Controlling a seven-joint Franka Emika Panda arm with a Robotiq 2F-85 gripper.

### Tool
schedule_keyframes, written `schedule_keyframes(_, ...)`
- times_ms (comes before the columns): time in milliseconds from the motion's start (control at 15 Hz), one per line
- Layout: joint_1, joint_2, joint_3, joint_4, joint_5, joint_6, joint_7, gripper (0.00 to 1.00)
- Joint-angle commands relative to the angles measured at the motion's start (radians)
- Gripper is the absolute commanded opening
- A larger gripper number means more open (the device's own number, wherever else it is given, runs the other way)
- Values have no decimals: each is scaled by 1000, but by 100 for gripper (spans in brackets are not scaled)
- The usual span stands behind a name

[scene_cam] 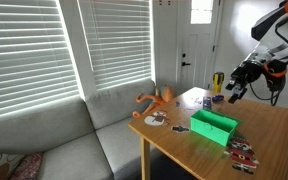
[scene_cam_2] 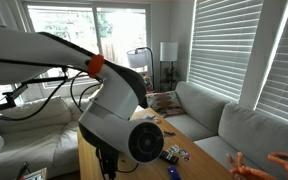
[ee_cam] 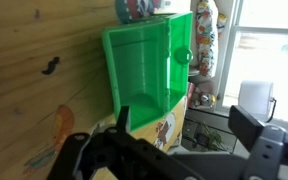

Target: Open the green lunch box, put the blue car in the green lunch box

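On wooden counter (ee_cam: pixel 34 90), bright green rectangular plastic lunch box (ee_cam: pixel 144 70) lying open; gripper (ee_cam: pixel 169 150) hovering above, jaws released, spread wide.

item: bright green rectangular plastic lunch box (scene_cam: pixel 214 126) | state: open, hollow inside showing in the wrist view (ee_cam: pixel 144 65) | pose: flat, long side level | place: on the wooden table (scene_cam: pixel 274 140)
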Motion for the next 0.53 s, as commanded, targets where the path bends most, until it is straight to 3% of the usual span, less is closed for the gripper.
schedule_keyframes(0,4,-3,11,51,-167,31,-16,100)
schedule_keyframes(467,11,7,13,165,-458,49,-92,100)
